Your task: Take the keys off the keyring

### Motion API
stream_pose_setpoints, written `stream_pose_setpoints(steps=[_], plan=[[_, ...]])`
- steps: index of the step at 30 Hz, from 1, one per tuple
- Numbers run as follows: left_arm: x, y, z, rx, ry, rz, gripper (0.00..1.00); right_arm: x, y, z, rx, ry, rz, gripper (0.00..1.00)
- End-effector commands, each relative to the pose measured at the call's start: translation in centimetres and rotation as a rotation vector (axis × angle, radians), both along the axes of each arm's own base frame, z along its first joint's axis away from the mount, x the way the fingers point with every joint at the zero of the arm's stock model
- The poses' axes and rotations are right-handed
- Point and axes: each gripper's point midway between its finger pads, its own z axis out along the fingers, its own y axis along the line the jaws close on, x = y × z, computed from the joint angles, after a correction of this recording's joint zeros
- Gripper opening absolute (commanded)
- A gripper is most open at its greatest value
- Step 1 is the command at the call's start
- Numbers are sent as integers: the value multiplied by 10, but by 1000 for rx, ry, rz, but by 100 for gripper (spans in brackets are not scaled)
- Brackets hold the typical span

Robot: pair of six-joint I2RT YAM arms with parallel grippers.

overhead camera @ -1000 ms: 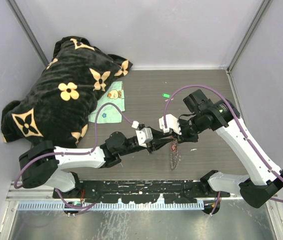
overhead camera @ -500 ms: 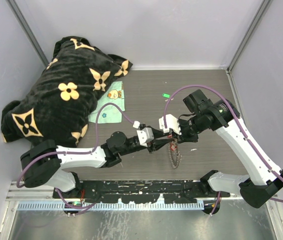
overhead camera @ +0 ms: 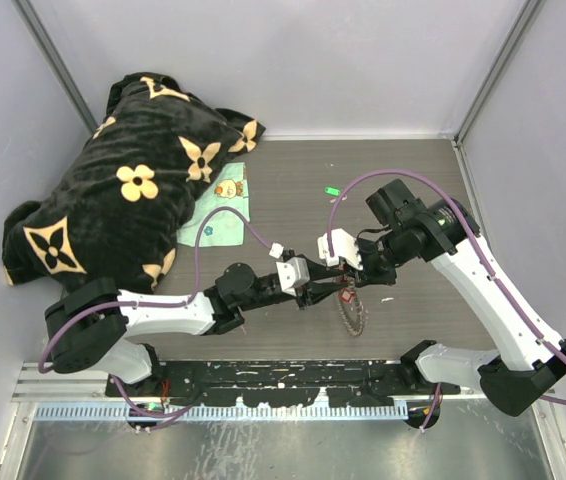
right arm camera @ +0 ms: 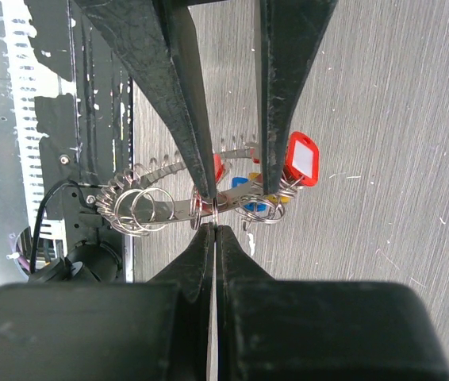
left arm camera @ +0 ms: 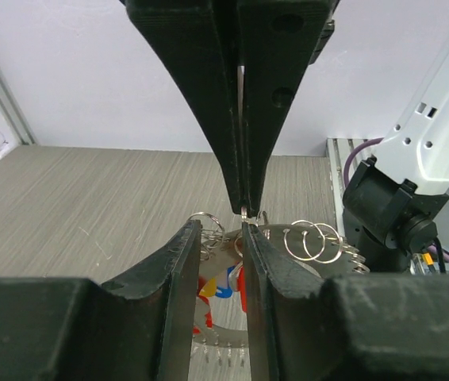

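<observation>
The keyring (overhead camera: 351, 313) hangs above the table between my two grippers, a toothed grey ring (right arm camera: 161, 208) carrying several small split rings (left arm camera: 313, 240). My right gripper (right arm camera: 215, 228) is shut, pinching a thin split ring at the keyring's rim. In the left wrist view its fingertips (left arm camera: 243, 208) come down from above. My left gripper (left arm camera: 222, 228) is open, its fingers straddling a stretch of the ring without closing on it. The keys' tags show between and beside them: a red tag (right arm camera: 301, 159), with blue and yellow ones (left arm camera: 223, 284). The key blades are hard to make out.
A black blanket with tan flowers (overhead camera: 128, 190) fills the back left of the table, with a pale green cloth (overhead camera: 219, 215) at its edge. A small green item (overhead camera: 332, 191) lies behind the grippers. Grey walls enclose three sides.
The left gripper has edged down and opened a little wider around the ring. The keyring has turned, showing more of its face from above. The right gripper has stayed shut in place.
</observation>
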Motion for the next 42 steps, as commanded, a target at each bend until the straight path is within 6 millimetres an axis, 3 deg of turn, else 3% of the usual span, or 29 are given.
stream_pose_setpoints(steps=[1,35,42], plan=[[-7,1,15,-62,-20,-37,30,-3,7,16,66,-40,14,1],[-3,-15,25,-75,15,-52,25,-5,9,14,74,-28,22,1],[-4,-17,26,-75,21,-56,19,-3,9,15,75,-34,19,1]])
